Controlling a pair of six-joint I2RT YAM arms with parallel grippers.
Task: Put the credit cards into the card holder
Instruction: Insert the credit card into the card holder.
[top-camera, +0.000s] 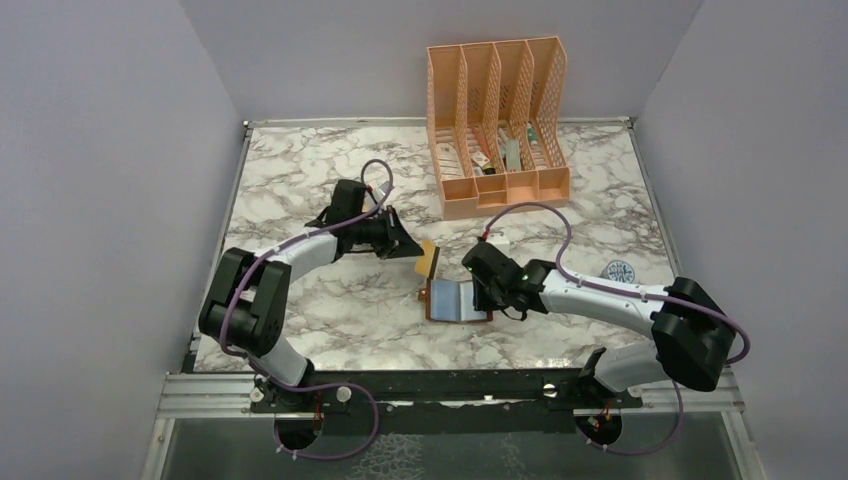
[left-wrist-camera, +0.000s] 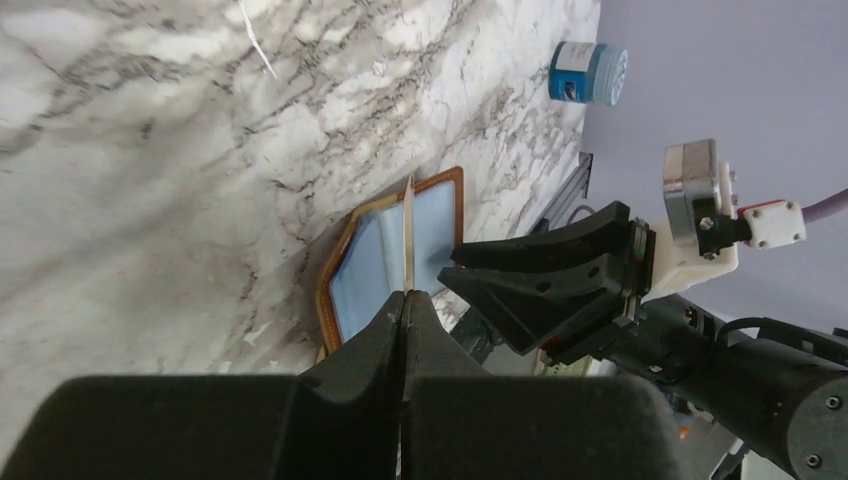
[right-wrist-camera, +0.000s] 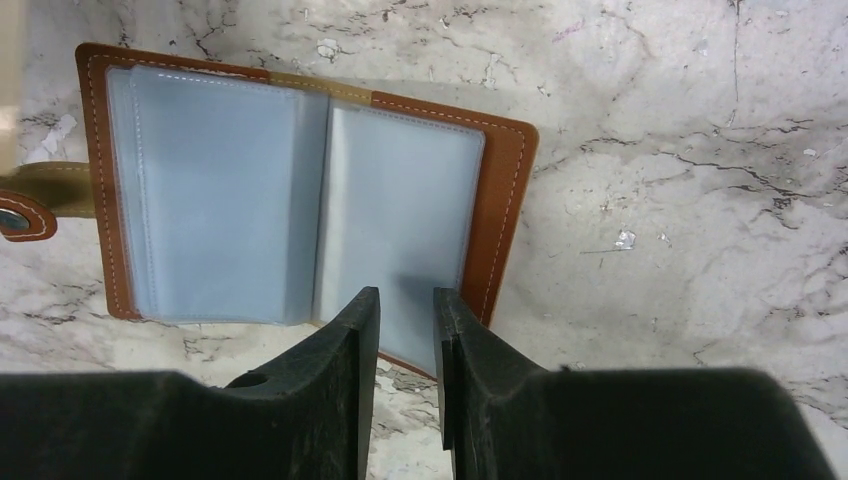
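Gold-toned credit card check: confirm edge-on pinch in fully closed left gripper, long axis aimed at open card holder lying flat on marble table just beyond card tip, with right gripper, jaws narrowly parted and empty, poised over holder's near edge.

The worktop is a slab in white marble pattern veined with grey and brown, trimmed with a thin metal strip. It is enclosed by plain, matt, pale lilac-grey walls on the left, far and right sides. A silver metal rail runs along its near edge, with a dark glossy surface below it showing mottled reflections. Lighting is even and diffuse, shadows soft; a peach four-slot mesh file organiser stands upright near the far edge, right of centre, and a small round blue-and-white pot sits near the right edge.
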